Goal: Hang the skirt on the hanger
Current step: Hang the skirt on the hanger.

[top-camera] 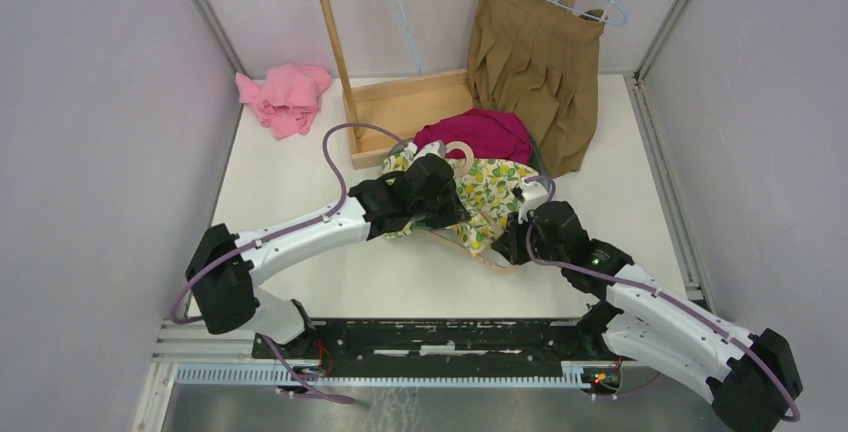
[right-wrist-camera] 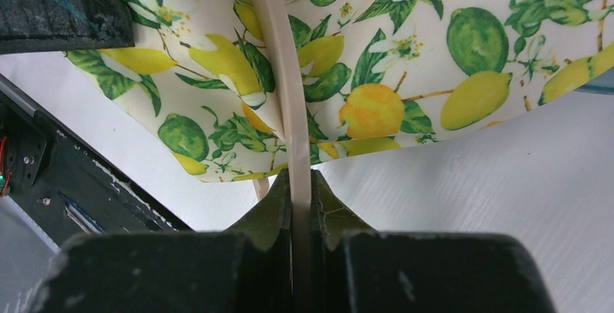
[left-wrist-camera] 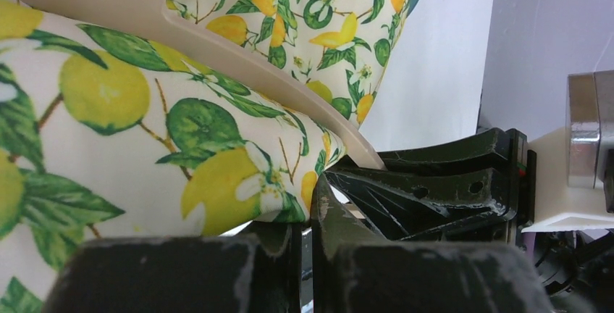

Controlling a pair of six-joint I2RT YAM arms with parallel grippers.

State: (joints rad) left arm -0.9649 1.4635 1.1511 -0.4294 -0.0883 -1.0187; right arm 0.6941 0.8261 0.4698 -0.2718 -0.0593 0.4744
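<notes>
Far left, a pink cloth (top-camera: 285, 97) lies bunched near the back corner of the table (top-camera: 300, 202), well clear of my work. My left claw (left-wrist-camera: 303, 237) is clenched. It looks to have pinched the hem of the skirt (left-wrist-camera: 108, 146), though the fold sits right at the jaw line and the wrist view is too close to be certain.

The lemon-print skirt lies mid-table, draped over the beige hanger (right-wrist-camera: 286, 96) and just in front of the wooden rack (top-camera: 410, 102). It is light, thin and floppy. It will sag and slide rather than hold shape, so I would take it by the hem or waistband, not by the loose middle.

The hanger is stiff and smooth, and my right claw (right-wrist-camera: 302, 204) is clamped on its thin bar. That narrow grip may twist if I pull sideways.

A magenta cloth (top-camera: 480, 132) touches the skirt's far edge and could drag along. At the right a brown skirt (top-camera: 535, 62) hangs down to the table. Bare table lies in front of the skirt and to its left. The walls hem in both sides.
</notes>
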